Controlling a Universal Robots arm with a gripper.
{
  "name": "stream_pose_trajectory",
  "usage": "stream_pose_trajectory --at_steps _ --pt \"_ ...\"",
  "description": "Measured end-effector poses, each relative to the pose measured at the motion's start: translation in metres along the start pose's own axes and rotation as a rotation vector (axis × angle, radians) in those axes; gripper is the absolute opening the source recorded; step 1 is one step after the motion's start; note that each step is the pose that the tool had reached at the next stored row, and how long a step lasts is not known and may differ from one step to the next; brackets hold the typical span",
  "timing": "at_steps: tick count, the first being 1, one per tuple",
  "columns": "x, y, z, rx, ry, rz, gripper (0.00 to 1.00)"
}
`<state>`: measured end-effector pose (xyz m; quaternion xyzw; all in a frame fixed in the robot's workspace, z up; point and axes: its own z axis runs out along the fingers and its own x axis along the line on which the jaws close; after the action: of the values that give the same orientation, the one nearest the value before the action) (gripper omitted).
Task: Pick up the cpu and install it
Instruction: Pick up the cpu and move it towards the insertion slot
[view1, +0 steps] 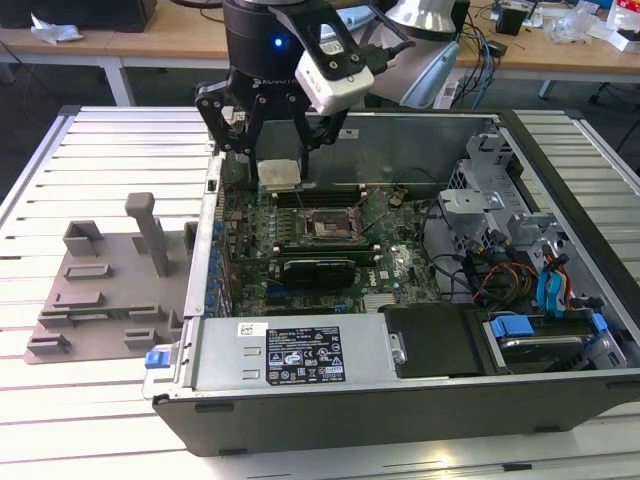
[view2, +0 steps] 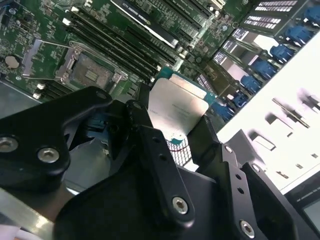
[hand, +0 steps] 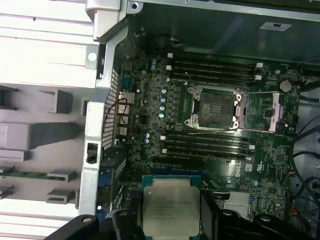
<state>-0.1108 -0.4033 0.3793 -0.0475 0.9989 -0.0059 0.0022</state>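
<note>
My gripper (view1: 278, 150) hangs over the back left part of the open computer case and is shut on the cpu (view1: 279, 174), a small flat square chip with a silver top. In the first wrist view the cpu (hand: 171, 210) sits between the black fingers (hand: 122, 222), held above the green motherboard (hand: 150, 120). The second wrist view has the cpu (view2: 177, 107) clamped at its edges. The open socket (view1: 328, 225) with its metal frame lifted lies lower and toward the exterior view's right of the chip; it also appears as the socket (hand: 216, 106) and the socket (view2: 90, 72).
A long black card (view1: 318, 270) lies across the motherboard below the socket. Memory slots (hand: 212, 70) flank the socket. The case wall (view1: 205, 250) rises on the exterior view's left, with a grey fixture (view1: 110, 290) outside it. Drive cages and cables (view1: 520, 260) fill the exterior view's right.
</note>
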Motion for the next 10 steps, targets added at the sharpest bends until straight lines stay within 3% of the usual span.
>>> stream_pose_trajectory --at_steps 7,10 --pt "-0.0124 0.0041 0.007 -0.0002 0.0025 0.0 0.55" --pt "-0.021 0.0153 0.0119 -0.0003 0.0032 0.0 0.55"
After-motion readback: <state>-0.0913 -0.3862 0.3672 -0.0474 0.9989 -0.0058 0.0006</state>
